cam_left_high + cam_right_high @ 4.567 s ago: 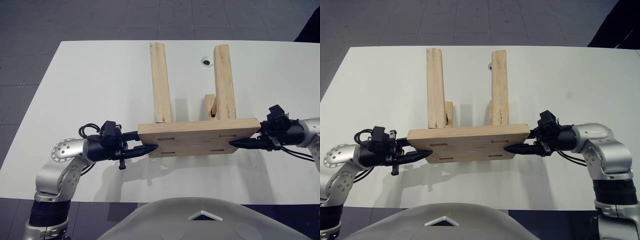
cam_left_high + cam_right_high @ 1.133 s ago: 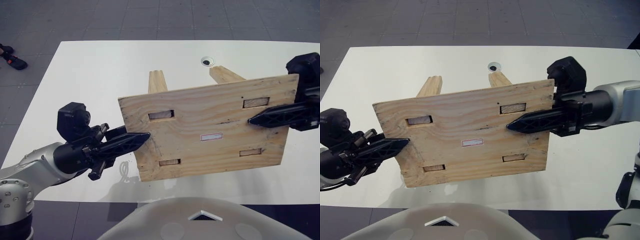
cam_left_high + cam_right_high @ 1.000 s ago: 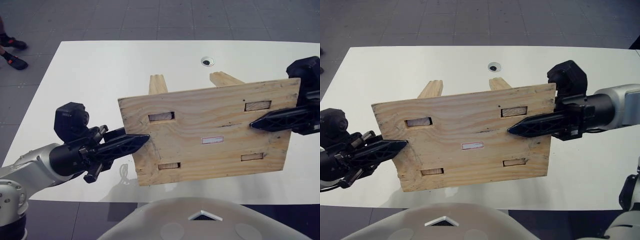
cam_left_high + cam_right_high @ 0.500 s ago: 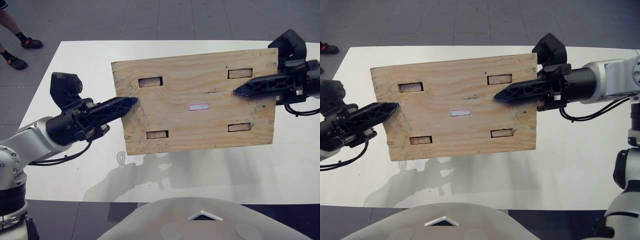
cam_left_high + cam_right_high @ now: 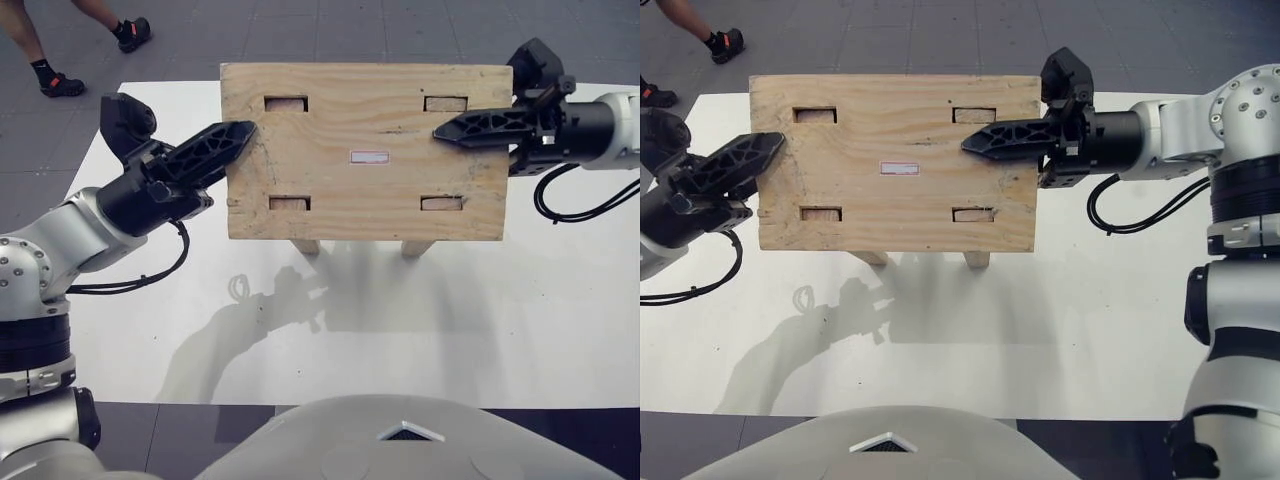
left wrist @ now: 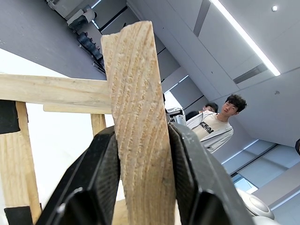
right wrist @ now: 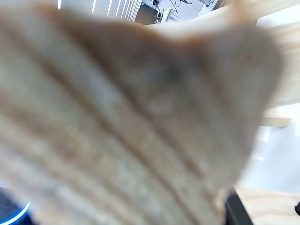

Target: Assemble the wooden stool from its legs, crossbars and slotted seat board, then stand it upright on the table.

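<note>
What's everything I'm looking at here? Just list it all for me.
seat board: one, pale wood, top face up over the table, between both grippers
slots: four, each filled by a wooden end, near the board's corners
label: one, white, middle of the board
legs: two ends showing, pale wood, below the board's near edge
table: one, white, beneath the board
left gripper: one, black, clamped on the board's left edge
right gripper: one, black, clamped on the board's right edge
</note>
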